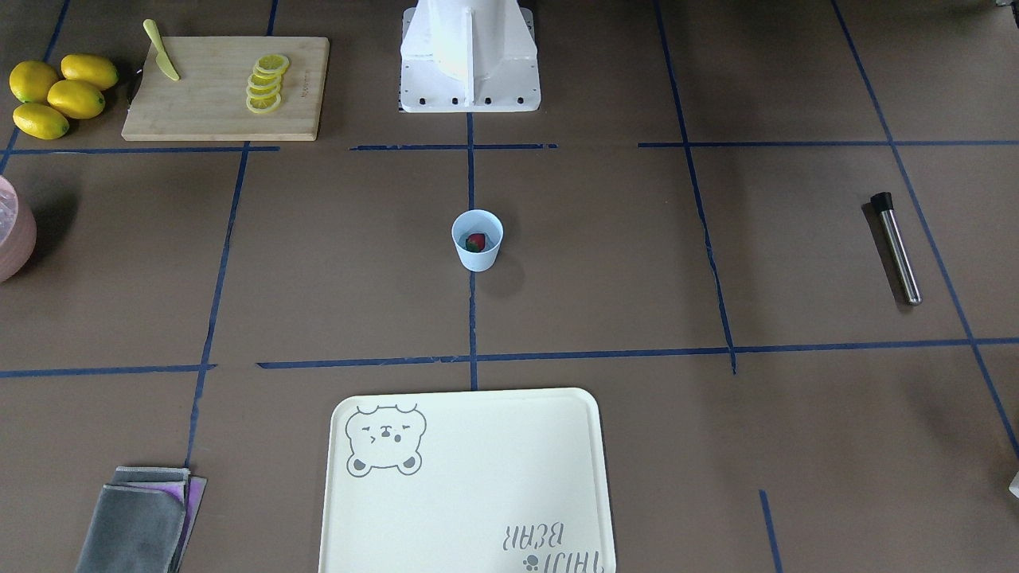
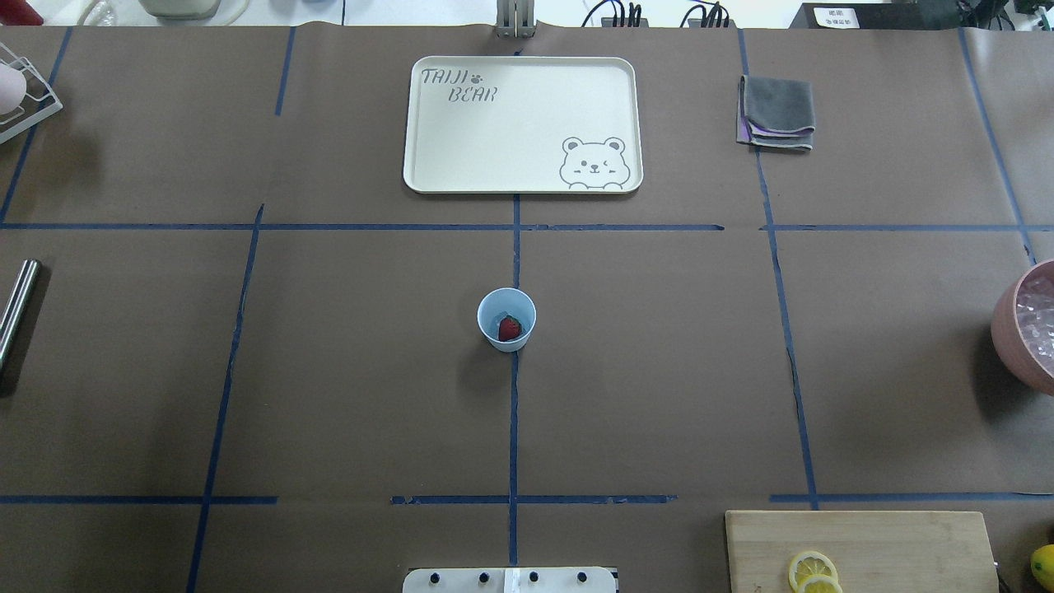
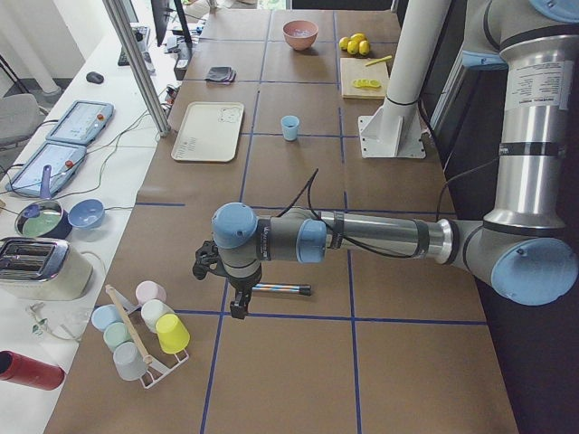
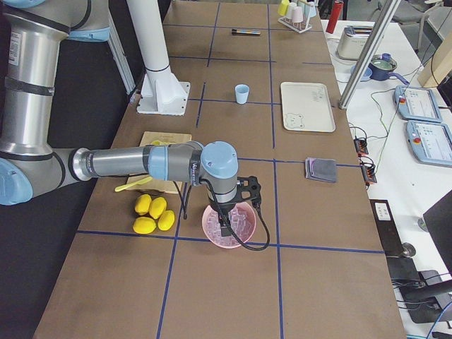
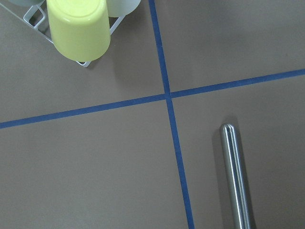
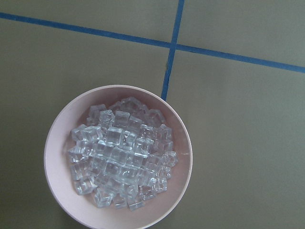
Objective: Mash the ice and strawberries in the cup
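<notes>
The pale blue cup (image 2: 506, 319) stands upright at the table's centre, with one red strawberry (image 2: 510, 329) inside; both also show in the front view (image 1: 477, 239). The ice (image 6: 119, 157) is a heap of clear cubes in a pink bowl (image 6: 52, 143) at the table's right end. My right gripper (image 4: 224, 227) hangs over that bowl. My left gripper (image 3: 237, 306) hangs over the table's left end, beside a steel rod with a black tip (image 5: 237, 176). Neither gripper's fingers show in the wrist views, but both grippers are open.
A cream bear tray (image 2: 521, 123) lies beyond the cup. A cutting board (image 1: 225, 87) holds lemon slices (image 1: 267, 83) and a yellow knife (image 1: 162, 52), with whole lemons (image 1: 60, 94) beside it. A grey folded cloth (image 2: 777, 111) lies far right. A rack of cups (image 3: 145, 325) stands near the left gripper.
</notes>
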Controlling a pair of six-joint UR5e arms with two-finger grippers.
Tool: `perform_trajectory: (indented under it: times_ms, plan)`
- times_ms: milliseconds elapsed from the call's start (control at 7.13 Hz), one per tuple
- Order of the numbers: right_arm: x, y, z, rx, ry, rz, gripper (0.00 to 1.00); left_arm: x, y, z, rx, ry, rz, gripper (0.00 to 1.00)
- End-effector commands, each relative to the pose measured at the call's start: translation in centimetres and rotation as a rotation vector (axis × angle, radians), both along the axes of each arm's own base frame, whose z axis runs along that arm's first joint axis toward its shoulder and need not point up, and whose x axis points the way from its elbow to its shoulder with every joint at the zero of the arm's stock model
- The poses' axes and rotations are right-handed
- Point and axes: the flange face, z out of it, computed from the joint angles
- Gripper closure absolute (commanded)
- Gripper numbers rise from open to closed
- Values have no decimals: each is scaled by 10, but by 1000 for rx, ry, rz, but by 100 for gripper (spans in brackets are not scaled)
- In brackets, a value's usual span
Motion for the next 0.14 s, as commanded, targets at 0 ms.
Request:
perform_trajectory:
  times_ms: [0]
  plan:
    - [-1, 0, 0, 0, 0, -1, 1, 0, 0, 1, 0, -3, 1, 0]
